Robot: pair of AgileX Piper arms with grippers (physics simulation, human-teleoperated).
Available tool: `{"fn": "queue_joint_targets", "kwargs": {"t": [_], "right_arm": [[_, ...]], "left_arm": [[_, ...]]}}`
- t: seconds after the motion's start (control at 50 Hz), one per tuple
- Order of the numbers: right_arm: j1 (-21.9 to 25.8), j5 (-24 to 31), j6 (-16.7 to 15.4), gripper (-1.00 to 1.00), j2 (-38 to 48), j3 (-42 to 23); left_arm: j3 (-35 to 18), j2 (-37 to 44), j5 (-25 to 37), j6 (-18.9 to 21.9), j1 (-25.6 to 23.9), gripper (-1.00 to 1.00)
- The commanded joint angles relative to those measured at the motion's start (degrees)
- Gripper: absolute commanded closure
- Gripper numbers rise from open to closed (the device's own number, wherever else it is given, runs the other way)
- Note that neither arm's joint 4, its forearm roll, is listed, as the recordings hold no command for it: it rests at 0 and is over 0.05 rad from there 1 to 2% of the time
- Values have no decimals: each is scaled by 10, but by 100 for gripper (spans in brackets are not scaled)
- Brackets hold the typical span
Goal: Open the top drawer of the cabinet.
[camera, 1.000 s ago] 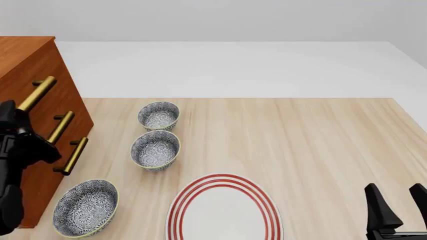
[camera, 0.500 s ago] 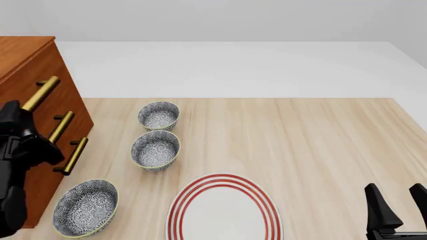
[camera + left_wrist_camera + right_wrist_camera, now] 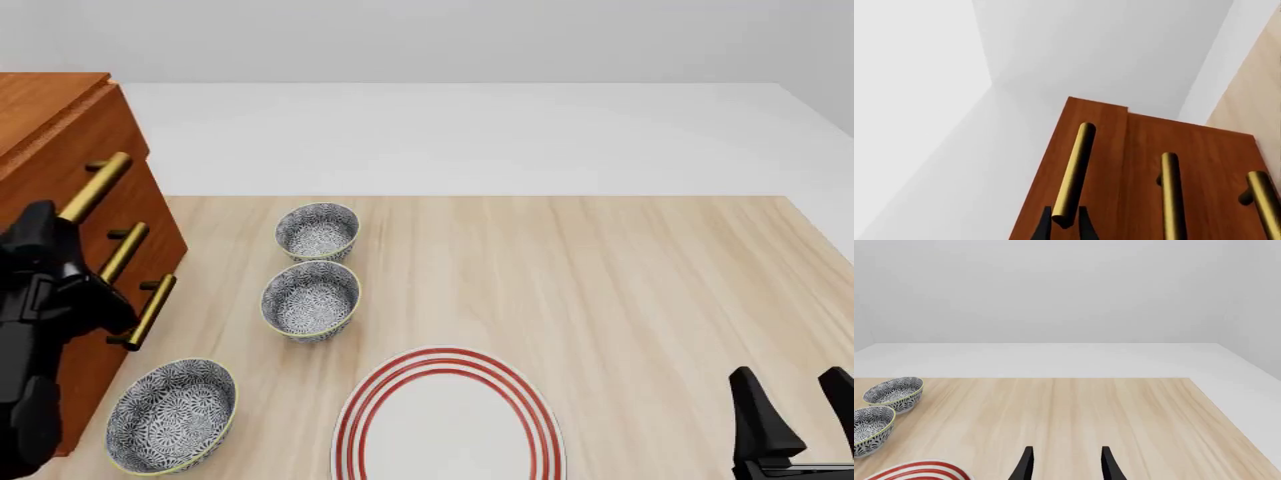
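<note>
The top drawer [image 3: 60, 165] sits at the head of the cabinet [image 3: 80, 300], which stands at the left edge of the table [image 3: 601, 280] in the front view. Its front juts slightly forward of the two drawer fronts below it, as the step in the wood shows in the left wrist view [image 3: 1091, 150]. Its brass handle [image 3: 1074, 172] runs along the drawer front, and the near end of the bar lies between the two dark fingertips of the left gripper [image 3: 1064, 225], which close around it on either side.

The middle handle [image 3: 123, 253] and the lowest handle [image 3: 150, 311] lie just below, free of the gripper, though the left arm's black body hides part of the cabinet front.

Just beside the cabinet's foot rests a patterned bowl [image 3: 171, 415]. Two more patterned bowls stand a little further onto the table, one [image 3: 311, 300] close in front of the other [image 3: 318, 231], nearly touching. A white plate with red rings [image 3: 447, 420] lies near the front edge, partly cut off.

The right gripper [image 3: 1064, 465] hovers low at the right near corner, well apart from everything, its fingers spread with bare wood between them.

No writing or labels can be read anywhere.
</note>
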Motion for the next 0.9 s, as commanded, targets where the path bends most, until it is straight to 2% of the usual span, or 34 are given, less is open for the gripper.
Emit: {"fn": "queue_joint_targets", "kwargs": {"t": [0.02, 0.9], "right_arm": [[0, 0, 0, -100, 0, 0], [0, 0, 0, -100, 0, 0]], "left_arm": [[19, 5, 19, 13, -13, 100], [36, 2, 14, 26, -37, 100]]}}
